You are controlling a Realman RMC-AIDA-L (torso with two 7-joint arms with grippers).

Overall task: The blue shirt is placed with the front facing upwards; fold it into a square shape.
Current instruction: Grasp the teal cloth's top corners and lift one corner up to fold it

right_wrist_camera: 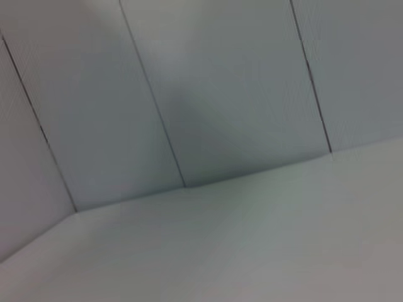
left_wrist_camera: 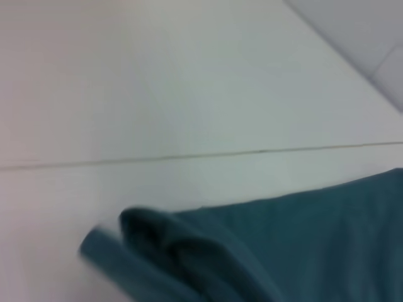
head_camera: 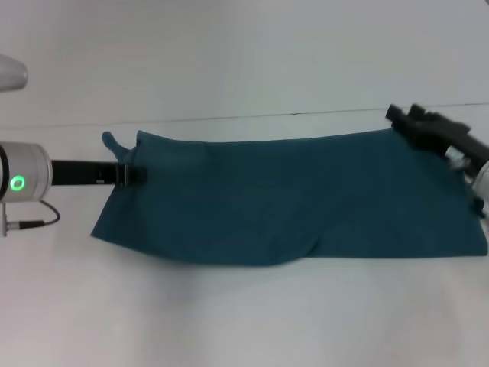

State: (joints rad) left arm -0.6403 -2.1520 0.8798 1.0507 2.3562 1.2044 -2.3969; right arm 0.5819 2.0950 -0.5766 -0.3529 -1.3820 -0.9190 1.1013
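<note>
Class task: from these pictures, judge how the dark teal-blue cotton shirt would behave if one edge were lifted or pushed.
The dark teal-blue cotton shirt is probably floppy: its edges lie wavy and creased. Pushed, it would likely bunch rather than slide whole, as at the rumpled corner by the left tool.

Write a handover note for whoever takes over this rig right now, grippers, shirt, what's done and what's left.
Left gripper: at the left end of the dark teal-blue cotton shirt, fingers at the cloth.
Right gripper: at the shirt's far right corner.
Shirt: lies as a wide band across the white table, plain side up, no print showing.
Done: apparently one lengthwise fold.
Left: fold the ends in to make a square.
</note>
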